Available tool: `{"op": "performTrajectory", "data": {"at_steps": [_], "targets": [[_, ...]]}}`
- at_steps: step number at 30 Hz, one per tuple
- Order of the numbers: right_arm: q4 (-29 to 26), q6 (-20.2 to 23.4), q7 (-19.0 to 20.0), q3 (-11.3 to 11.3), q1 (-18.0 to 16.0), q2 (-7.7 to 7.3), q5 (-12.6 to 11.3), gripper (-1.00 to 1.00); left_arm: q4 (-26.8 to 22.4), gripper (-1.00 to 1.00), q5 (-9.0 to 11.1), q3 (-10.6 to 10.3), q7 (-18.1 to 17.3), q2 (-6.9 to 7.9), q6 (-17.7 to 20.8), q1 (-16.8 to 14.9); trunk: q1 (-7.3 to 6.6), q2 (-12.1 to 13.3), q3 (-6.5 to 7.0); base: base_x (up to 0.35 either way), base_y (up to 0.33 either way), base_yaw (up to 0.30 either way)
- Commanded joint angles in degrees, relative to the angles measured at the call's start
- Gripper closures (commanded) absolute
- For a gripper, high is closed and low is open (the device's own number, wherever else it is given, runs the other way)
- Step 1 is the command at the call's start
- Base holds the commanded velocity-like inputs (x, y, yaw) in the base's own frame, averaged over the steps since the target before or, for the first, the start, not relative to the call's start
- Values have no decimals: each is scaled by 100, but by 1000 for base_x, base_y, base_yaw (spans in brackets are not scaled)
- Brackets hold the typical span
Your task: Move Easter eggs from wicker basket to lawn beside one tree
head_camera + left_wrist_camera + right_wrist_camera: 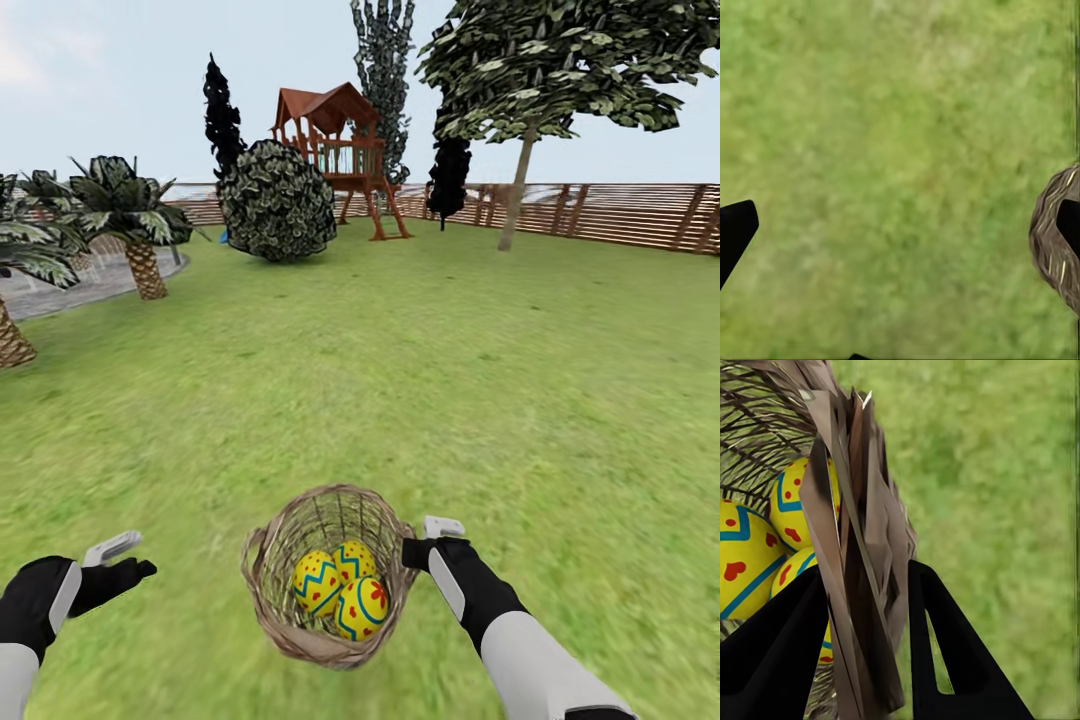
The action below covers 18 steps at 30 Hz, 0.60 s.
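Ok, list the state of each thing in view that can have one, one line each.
wicker basket: tilted, its wall pinched by the right gripper, holding all three eggs.
three Easter eggs: inside the basket, none on the lawn.
right gripper: shut on the basket wall, one finger inside, one outside.
left gripper: open, empty, beside the basket.

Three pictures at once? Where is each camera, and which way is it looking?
Head view: from the robot's head, down over the lawn; both arms show.
Left wrist view: by the left claw, facing grass, its dark fingertips showing.
Right wrist view: by the right claw, clamped on the wicker basket rim.
Shared: basket, lawn.
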Motion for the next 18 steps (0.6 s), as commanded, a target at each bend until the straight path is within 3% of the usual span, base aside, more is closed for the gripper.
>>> {"op": "performTrajectory", "data": {"at_steps": [1, 5, 13, 18], "targets": [[-10, 16, -43, -4, -5, 4, -95, 100, -7, -100, -5, 20, -23, -1, 33, -3, 4, -4, -3, 318, 0, -256], [-10, 16, -46, -4, -5, 4, -95, 100, -7, -100, -7, 17, -23, -1, 33, -3, 4, -4, 5, 318, 0, -171], [-10, 8, -48, 5, -5, 4, -95, 100, -7, -100, -7, 13, -23, -1, 33, -3, 4, -4, 8, 318, 0, -11], [-10, 15, -47, -4, -5, 4, -95, 100, -7, -100, -7, 13, -23, 2, 33, -3, 4, -4, 33, 318, 0, -184]]}}
